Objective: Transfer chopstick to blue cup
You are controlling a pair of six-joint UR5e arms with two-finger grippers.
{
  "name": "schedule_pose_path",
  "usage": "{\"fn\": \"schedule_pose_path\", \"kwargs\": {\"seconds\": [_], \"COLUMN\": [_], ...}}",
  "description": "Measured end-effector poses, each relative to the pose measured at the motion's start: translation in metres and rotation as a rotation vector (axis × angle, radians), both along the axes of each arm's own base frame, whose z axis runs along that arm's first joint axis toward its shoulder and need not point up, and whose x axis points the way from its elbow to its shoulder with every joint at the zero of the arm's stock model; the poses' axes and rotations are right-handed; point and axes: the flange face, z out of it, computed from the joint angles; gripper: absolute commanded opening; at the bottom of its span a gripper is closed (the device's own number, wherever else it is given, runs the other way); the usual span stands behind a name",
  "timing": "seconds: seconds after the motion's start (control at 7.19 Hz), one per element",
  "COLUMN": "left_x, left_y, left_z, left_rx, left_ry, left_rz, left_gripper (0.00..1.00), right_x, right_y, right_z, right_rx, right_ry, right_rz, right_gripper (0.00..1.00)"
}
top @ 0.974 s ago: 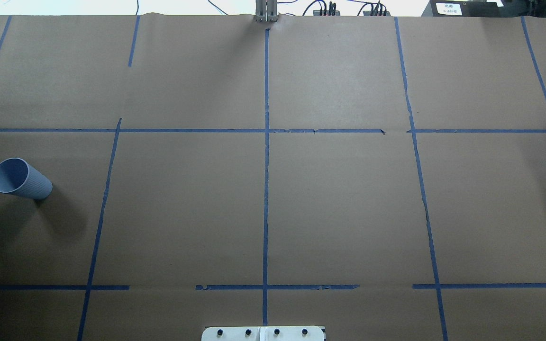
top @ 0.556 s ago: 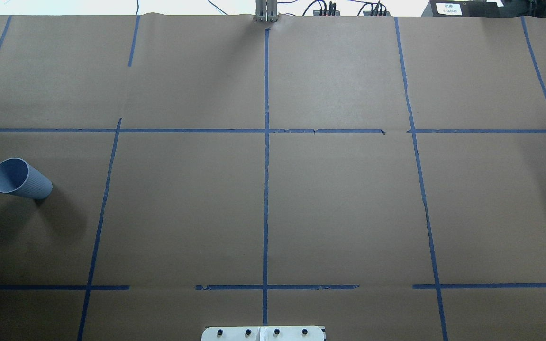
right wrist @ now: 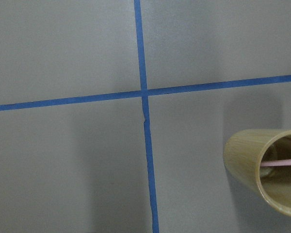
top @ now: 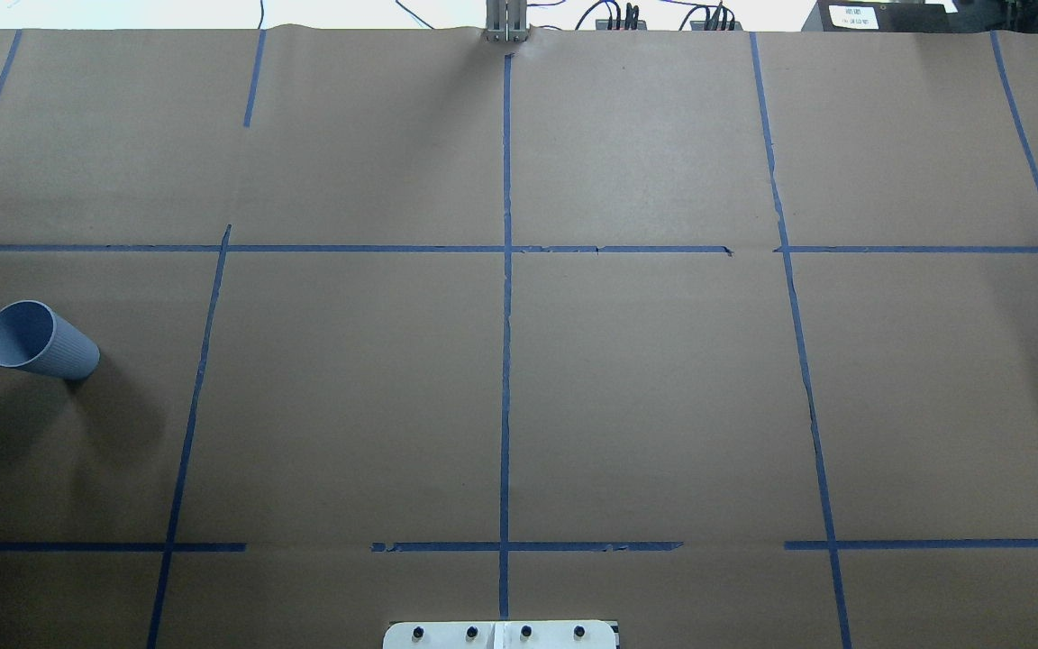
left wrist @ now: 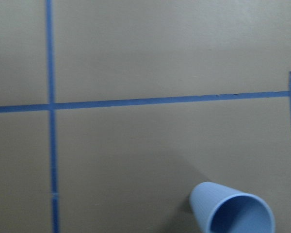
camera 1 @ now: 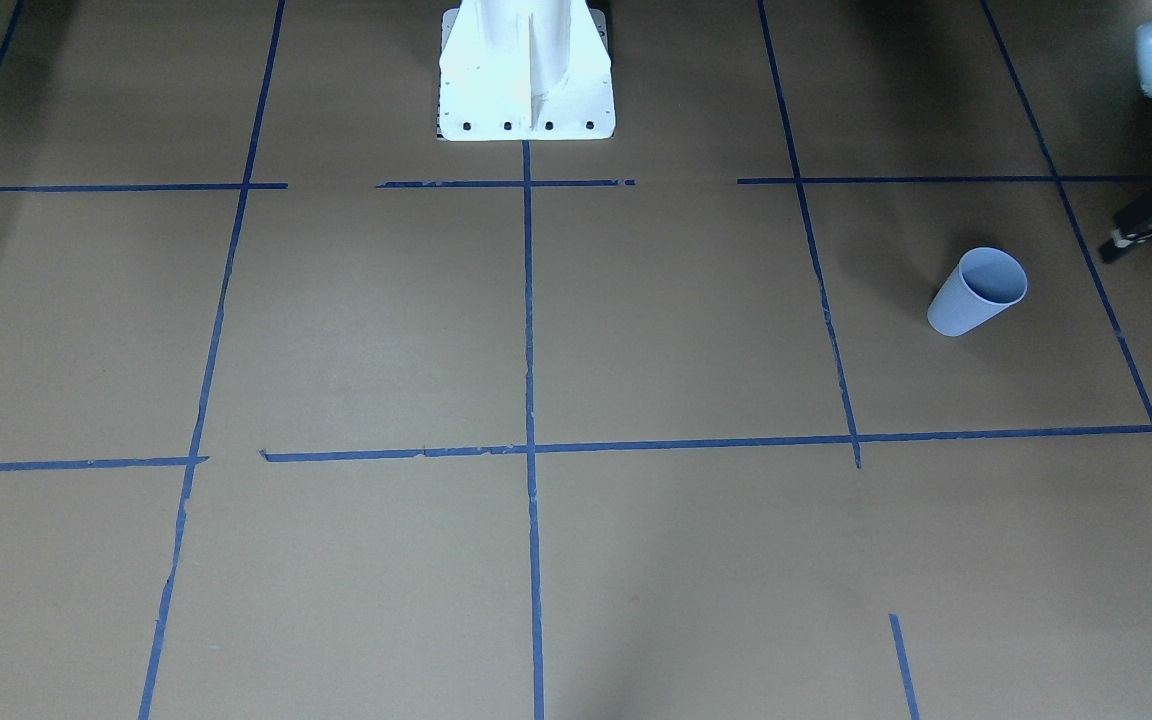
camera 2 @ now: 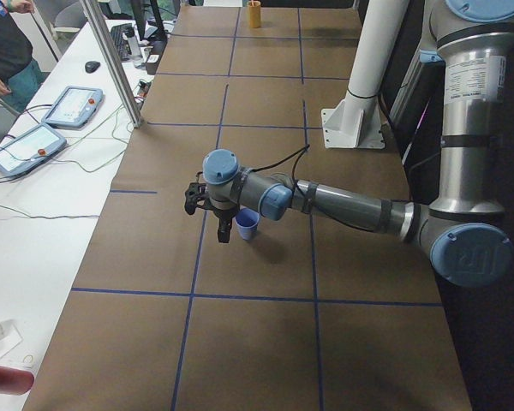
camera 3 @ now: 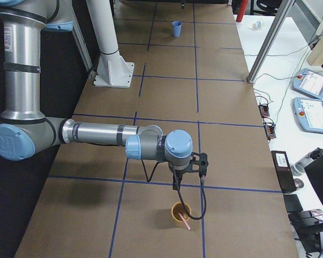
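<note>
The blue cup (top: pixel 37 341) stands upright on the brown paper at the table's left side, also seen from the front (camera 1: pixel 976 290) and low in the left wrist view (left wrist: pixel 233 211). My left gripper (camera 2: pixel 225 233) hangs just beside it; only its dark edge (camera 1: pixel 1148 235) shows from the front, and it is open. The pale pink chopstick (right wrist: pixel 281 162) leans inside a wooden cup (right wrist: pixel 266 170) at the table's right end. My right gripper (camera 3: pixel 175 184) hovers just above that cup (camera 3: pixel 180 213); it is open.
Blue tape lines grid the brown paper. The white robot base (camera 1: pixel 526 70) sits at the near middle edge. A metal post (top: pixel 506 22) and cables stand at the far edge. A person (camera 2: pixel 4 43) and control tablets (camera 2: pixel 26 145) are at the side bench.
</note>
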Motion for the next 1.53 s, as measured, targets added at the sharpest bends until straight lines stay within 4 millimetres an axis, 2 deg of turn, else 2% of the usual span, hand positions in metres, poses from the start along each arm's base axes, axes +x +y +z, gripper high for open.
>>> {"fn": "schedule_pose_path", "kwargs": {"seconds": [0.42,1.11,1.25,1.39,1.53], "left_x": [0.055,0.098,0.104,0.109,0.112], "left_y": [0.012,0.005,0.005,0.005,0.006], "left_z": [0.009,0.035,0.038,0.040,0.041], "left_rx": [-0.031,-0.077,-0.081,-0.079,-0.073], "left_ry": [0.007,-0.013,-0.020,-0.028,-0.039], "left_rz": [0.067,0.136,0.146,0.153,0.155], "left_gripper": [1.00,1.00,0.85,0.37,0.13], "right_x": [0.000,0.000,0.000,0.000,0.000], "right_y": [0.000,0.000,0.000,0.000,0.000], "right_z": [0.001,0.001,0.001,0.001,0.001], "right_rx": [0.004,0.006,0.006,0.007,0.007], "right_ry": [0.001,0.002,0.002,0.003,0.002], "right_rz": [-0.006,-0.008,-0.008,-0.008,-0.008], "right_gripper": [1.00,1.00,1.00,1.00,1.00]}}
